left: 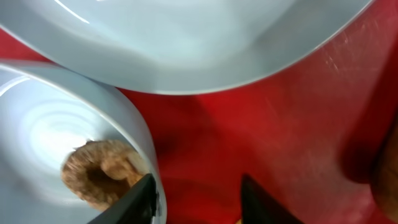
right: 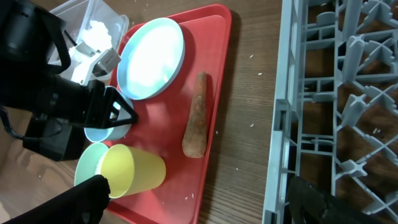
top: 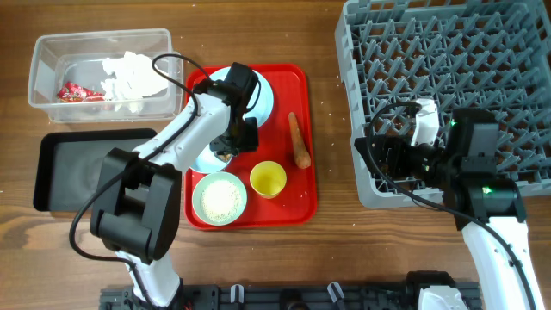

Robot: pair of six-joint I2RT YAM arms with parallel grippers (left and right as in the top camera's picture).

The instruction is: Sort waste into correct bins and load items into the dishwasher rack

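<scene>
My left gripper (top: 228,148) is open and low over the red tray (top: 293,207). It straddles the rim of a small pale blue bowl (left: 50,124): one finger is inside by the brown lump (left: 99,171), the other outside. The pale blue plate (top: 267,99) lies just behind. A second bowl (top: 219,197) holds white rice. The yellow cup (top: 268,179) and orange carrot (top: 298,140) are on the tray. Tissue (top: 129,76) and red wrapper (top: 76,92) lie in the clear tub (top: 39,73). My right gripper (top: 387,155) is open and empty at the grey rack's (top: 448,52) front left corner.
The shallow black tray (top: 86,168) lies left of the red tray, below the tub. A strip of bare wood separates the red tray from the rack. A few rice grains (right: 189,198) lie loose on the red tray's near corner.
</scene>
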